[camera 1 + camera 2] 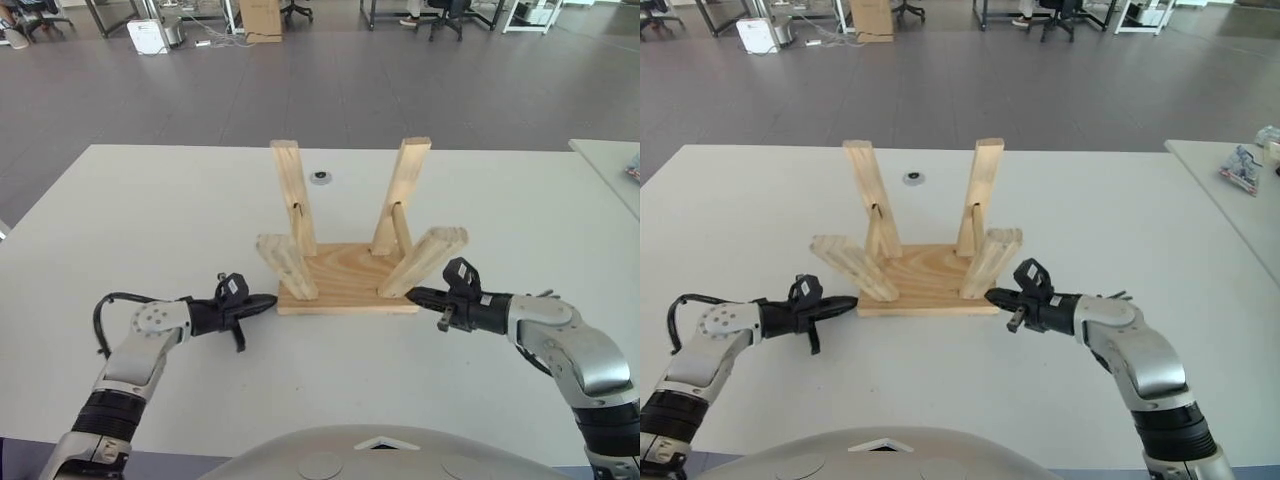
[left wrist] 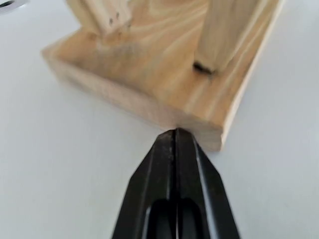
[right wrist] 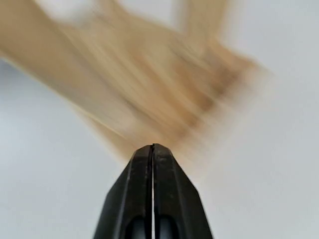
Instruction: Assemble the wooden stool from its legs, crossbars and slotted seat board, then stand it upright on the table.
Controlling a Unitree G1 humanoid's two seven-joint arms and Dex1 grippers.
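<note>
Stool point(image 1: 345, 270) sits upside down near the middle of the white table point(image 1: 150, 200); seat board point(image 1: 345, 285) flat on the tabletop, four legs pointing up and splayed outward; rear pair, rear-left leg point(image 1: 294, 195) and rear-right leg point(image 1: 403, 195), stand taller in the head view; front pair, front-left leg point(image 1: 287, 265) and front-right leg point(image 1: 425, 260), lean toward me and out to the sides. My left gripper point(image 1: 268, 300) lies low over the table w/ both fingers pressed together, nothing between them; its tip points at the front-left corner of the seat board, right at the board's edge; in the left wrist view the closed tip point(image 2: 175, 133) meets that corner of the board point(image 2: 149, 74), touching or just short, can't tell which. My right gripper point(image 1: 412, 294) is likewise pinched closed on nothing, tip aimed at the front-right corner of the board, just below the foot of the front-right leg; right wrist view shows the closed tip point(image 3: 152, 147) w/ blurred wood directly ahead, contact not clear. Both tips flank the board from opposite front corners, approx level w/ its thickness. Small round dark thing point(image 1: 320, 178) lies on the table behind the stool, between the rear legs' line and the far edge; second table point(image 1: 1240, 200) stands off to my right.
</note>
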